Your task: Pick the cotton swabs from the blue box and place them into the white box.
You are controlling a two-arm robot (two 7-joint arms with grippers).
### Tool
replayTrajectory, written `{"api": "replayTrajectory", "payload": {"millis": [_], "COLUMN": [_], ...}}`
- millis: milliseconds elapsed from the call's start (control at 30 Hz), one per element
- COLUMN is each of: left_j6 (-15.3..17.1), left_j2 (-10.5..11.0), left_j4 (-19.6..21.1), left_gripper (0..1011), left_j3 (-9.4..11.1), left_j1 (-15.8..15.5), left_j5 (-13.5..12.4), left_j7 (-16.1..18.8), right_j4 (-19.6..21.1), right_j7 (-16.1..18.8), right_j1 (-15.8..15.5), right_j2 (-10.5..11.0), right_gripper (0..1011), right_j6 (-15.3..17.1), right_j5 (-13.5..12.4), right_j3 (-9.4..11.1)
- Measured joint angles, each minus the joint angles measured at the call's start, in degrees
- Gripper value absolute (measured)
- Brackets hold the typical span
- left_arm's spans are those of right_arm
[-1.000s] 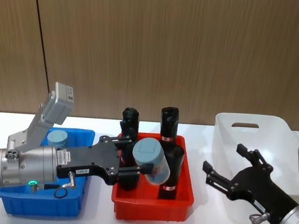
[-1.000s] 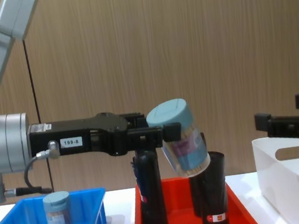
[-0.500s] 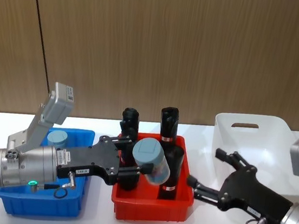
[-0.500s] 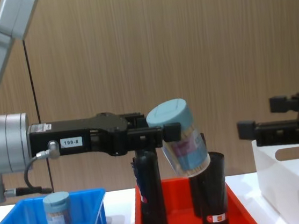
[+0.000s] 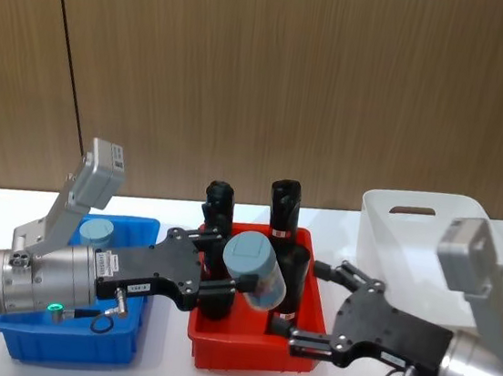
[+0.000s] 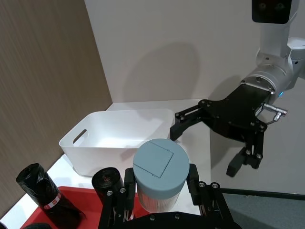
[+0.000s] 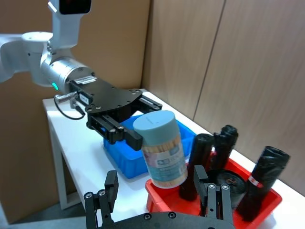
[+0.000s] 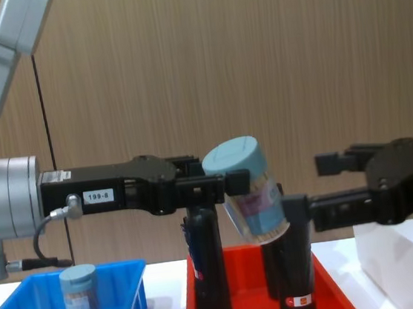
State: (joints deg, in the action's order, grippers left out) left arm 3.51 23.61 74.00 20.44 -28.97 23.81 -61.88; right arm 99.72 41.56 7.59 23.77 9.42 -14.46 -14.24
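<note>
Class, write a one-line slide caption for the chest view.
Left tool holds a cotton swab jar tilted above the red tray; open right tool faces it.

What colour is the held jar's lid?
Pale blue-grey. The jar lid shows best in the left wrist view.

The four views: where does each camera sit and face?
Head: up high, looking down on blue box, red tray, white box; both arms show.
Chest: lower, looking across; left pincer holds the jar.
Left wrist: faces white box and open right pincer.
Right wrist: faces left pincer, blue box.
Both wrist views share the jar.
</note>
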Motion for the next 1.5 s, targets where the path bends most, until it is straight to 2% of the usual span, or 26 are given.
{"api": "replayTrajectory", "payload": {"millis": [333, 700, 1500], "left_j6": [0.0, 0.0, 0.0], "left_j2": [0.0, 0.0, 0.0], "left_j4": [0.0, 0.0, 0.0], "left_gripper": [652, 652, 652], "left_j3": [0.0, 0.0, 0.0], "left_j1": [0.0, 0.0, 0.0], "left_j5": [0.0, 0.0, 0.0], "left_j7": [0.0, 0.0, 0.0], "right_j4": [-4.3, -8.1, -12.9], "right_j7": [3.1, 3.4, 3.5], "right_j1": [4.2, 7.4, 11.2], "right_j2": [-2.4, -4.0, -6.0], "right_gripper": [1002, 1001, 1002], "right_j6": [0.8, 1.1, 1.3], "right_j5": [3.1, 5.3, 8.9], "right_j3": [-1.9, -2.7, -4.7]}}
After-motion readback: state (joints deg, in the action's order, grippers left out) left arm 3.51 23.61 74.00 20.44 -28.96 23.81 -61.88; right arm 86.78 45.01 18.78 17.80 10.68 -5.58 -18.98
